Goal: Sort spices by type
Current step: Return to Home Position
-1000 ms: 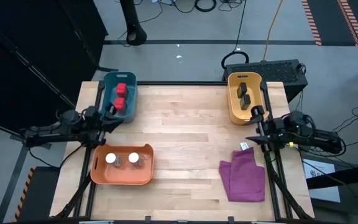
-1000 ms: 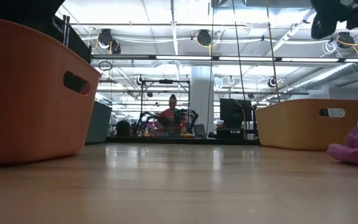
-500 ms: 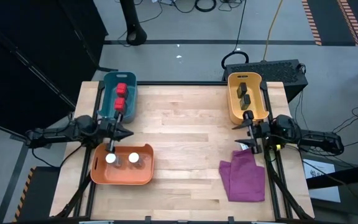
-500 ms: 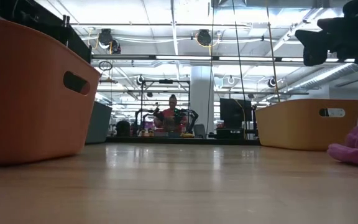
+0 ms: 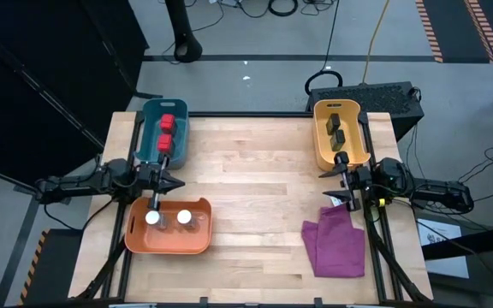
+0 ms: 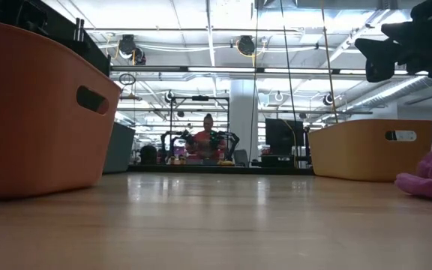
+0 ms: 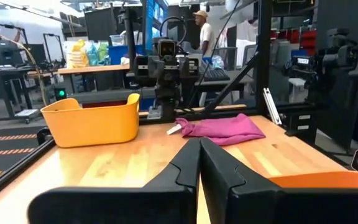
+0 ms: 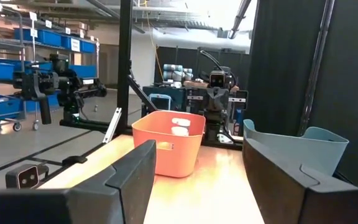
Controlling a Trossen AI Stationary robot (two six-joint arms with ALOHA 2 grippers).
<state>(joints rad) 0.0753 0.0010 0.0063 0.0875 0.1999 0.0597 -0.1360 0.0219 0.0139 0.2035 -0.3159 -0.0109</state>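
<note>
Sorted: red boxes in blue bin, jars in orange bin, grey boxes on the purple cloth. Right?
No. The high view shows the grey boxes in the yellow bin, not on the purple cloth. Red boxes in blue bin and jars in orange bin: correct.

Two red boxes (image 5: 168, 121) lie in the blue bin (image 5: 146, 128), table's (image 5: 255, 171) far-left corner; two dark grey boxes (image 5: 333, 121) in the yellow bin (image 5: 317, 141), far-right corner; two clear white-lidded jars (image 5: 184, 218) upright in the orange bin (image 5: 169, 247), left edge.
</note>
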